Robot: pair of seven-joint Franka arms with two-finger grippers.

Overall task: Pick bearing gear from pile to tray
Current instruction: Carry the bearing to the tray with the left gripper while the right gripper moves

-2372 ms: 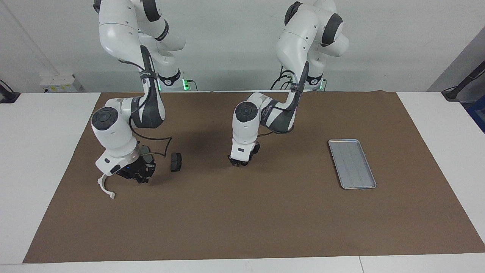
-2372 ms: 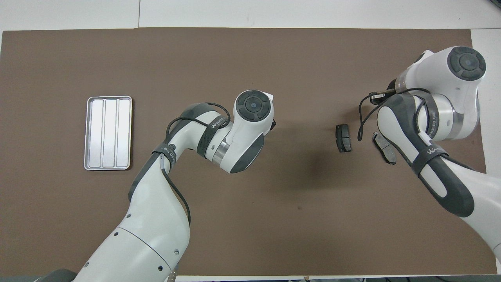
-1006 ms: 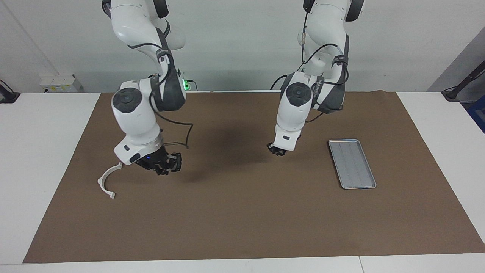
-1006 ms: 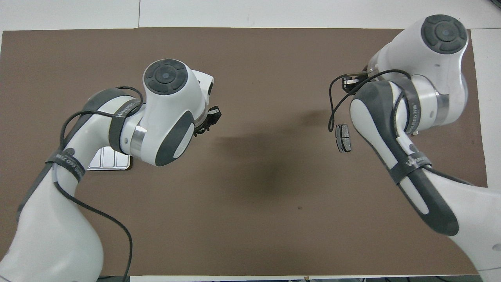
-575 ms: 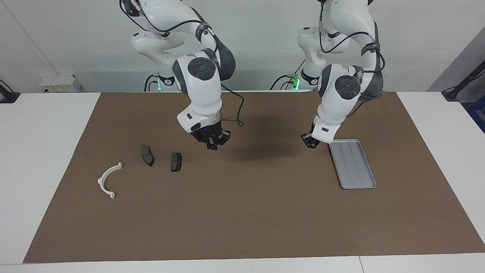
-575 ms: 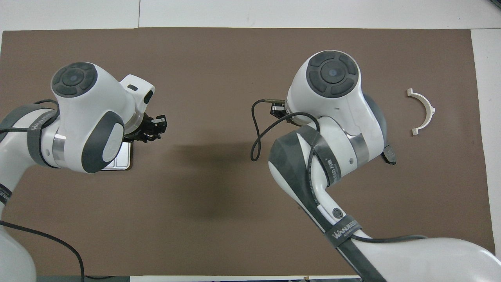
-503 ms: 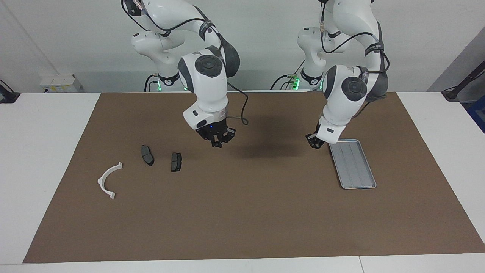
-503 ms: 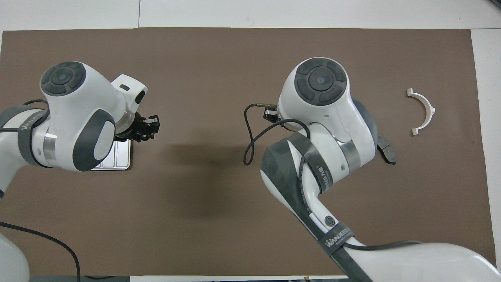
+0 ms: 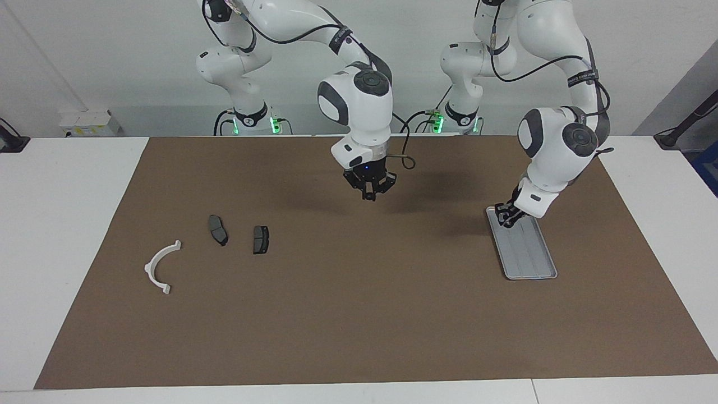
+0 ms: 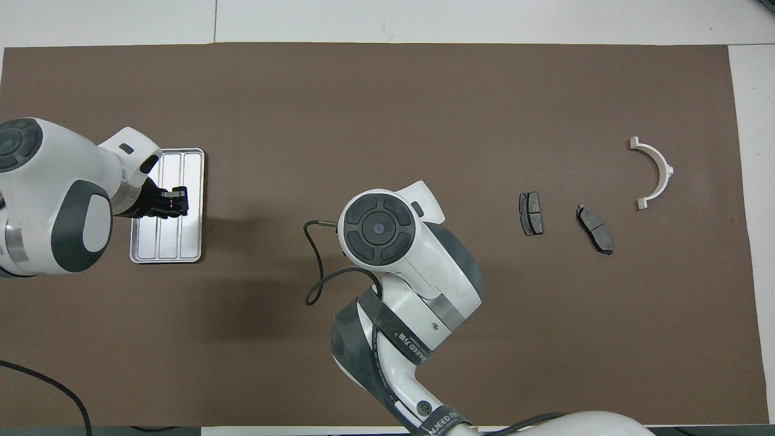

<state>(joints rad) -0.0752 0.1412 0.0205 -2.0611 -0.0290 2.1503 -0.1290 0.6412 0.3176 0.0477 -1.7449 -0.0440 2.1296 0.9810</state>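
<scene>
My left jaws hang over the tray [image 9: 528, 253] near its middle, placed for a drop; my right jaws wait above mid-counter [image 9: 359, 314]. Apart or together, I cannot tell.

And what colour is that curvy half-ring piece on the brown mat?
The curved arc piece is white, clearest in the overhead view.

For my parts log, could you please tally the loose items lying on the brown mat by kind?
Dark grey brake pads: 2
White curved arc piece: 1
Silver-grey metal tray: 1
Total: 4
</scene>
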